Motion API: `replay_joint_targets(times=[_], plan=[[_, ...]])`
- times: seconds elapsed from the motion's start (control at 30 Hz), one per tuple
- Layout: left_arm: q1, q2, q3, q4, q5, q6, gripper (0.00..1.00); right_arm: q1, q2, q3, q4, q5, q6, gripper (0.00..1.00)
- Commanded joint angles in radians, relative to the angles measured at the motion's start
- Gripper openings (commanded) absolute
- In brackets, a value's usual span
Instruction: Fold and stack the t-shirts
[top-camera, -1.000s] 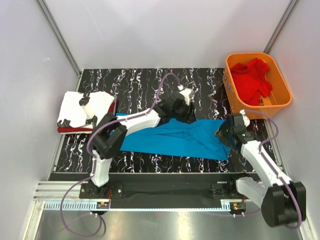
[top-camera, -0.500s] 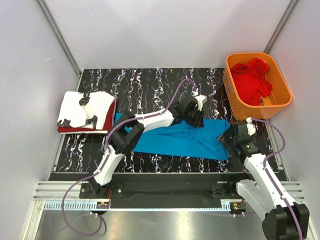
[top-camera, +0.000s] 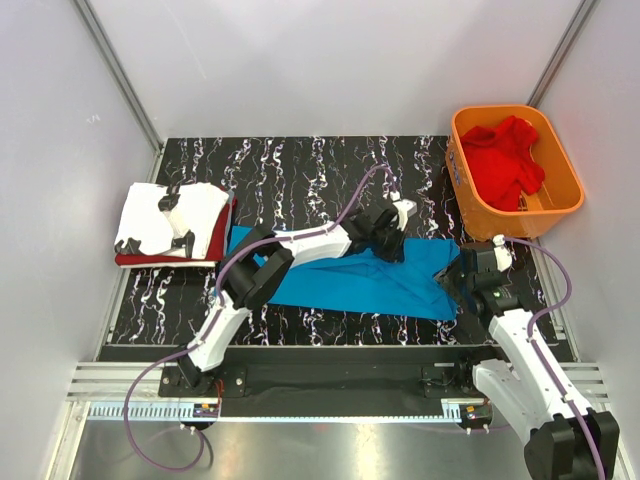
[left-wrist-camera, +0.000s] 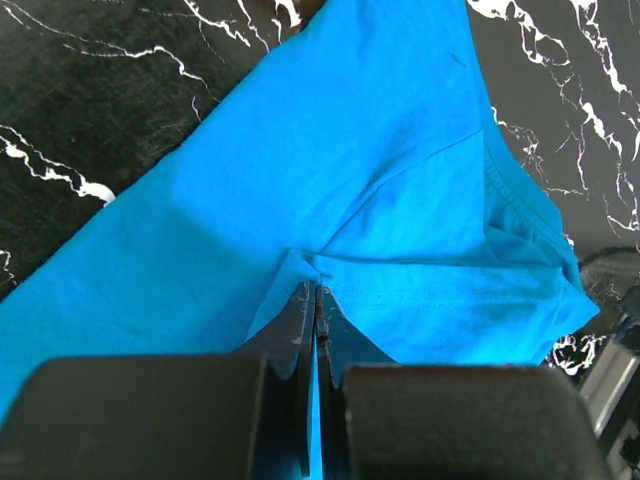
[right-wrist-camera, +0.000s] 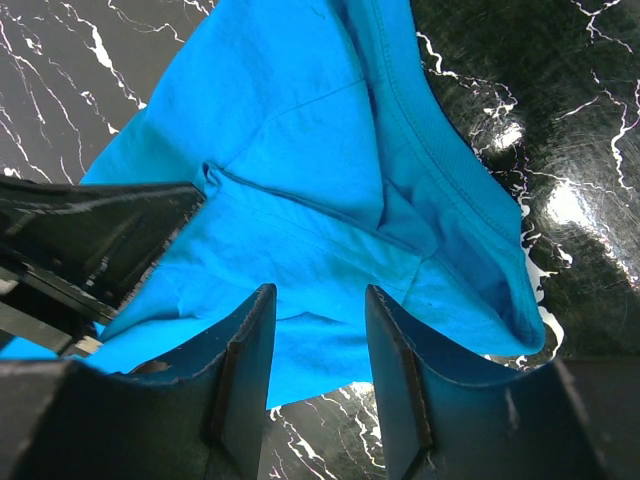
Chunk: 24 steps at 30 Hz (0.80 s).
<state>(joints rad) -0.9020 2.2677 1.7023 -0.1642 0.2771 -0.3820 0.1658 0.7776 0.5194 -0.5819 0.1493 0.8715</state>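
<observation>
The bright blue t-shirt (top-camera: 330, 282) lies spread across the black marbled table (top-camera: 290, 165). My left gripper (top-camera: 388, 242) reaches over its far right part. In the left wrist view the gripper (left-wrist-camera: 316, 288) is shut, pinching a small raised fold of the blue t-shirt (left-wrist-camera: 380, 150). My right gripper (top-camera: 456, 276) hovers at the shirt's right end, open. In the right wrist view its fingers (right-wrist-camera: 250, 350) straddle the blue cloth (right-wrist-camera: 300, 130) near its edge without holding it. A white t-shirt with black marks (top-camera: 165, 215) lies folded on a dark red one (top-camera: 165, 260) at the left.
An orange basket (top-camera: 572, 185) stands at the back right with a brighter red t-shirt (top-camera: 503, 160) crumpled inside. The left arm (right-wrist-camera: 90, 240) shows dark at the left of the right wrist view, close to the right fingers. Grey walls enclose the table.
My left gripper slid right along the blue shirt's far edge and closed on a fold of it. The right arm stayed at the shirt's right end, still open.
</observation>
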Motion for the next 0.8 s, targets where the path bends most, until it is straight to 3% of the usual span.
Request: replay_joint_targets(times=[0.0,0.4,0.47,0.57,0.77], plan=[[-0.003,-0.082,-0.062,0.07,0.002,0.006,0.0,0.005,-0.015,0.004,-0.012,0.029,-0.002,0.47],[-0.003,-0.273,-0.272,0.155,-0.035,-0.003,0.0,0.006,-0.011,-0.002,0.005,0.012,-0.011,0.48],[-0.003,-0.269,-0.26,0.134,-0.055,0.006,0.28,0.005,-0.005,-0.001,0.013,0.006,-0.014,0.49],[-0.006,-0.234,-0.204,0.098,-0.061,0.037,0.54,0.005,0.002,-0.001,0.017,-0.005,-0.022,0.5],[-0.017,-0.128,-0.054,0.009,-0.101,0.118,0.57,0.005,-0.001,0.014,0.011,-0.02,-0.031,0.5]])
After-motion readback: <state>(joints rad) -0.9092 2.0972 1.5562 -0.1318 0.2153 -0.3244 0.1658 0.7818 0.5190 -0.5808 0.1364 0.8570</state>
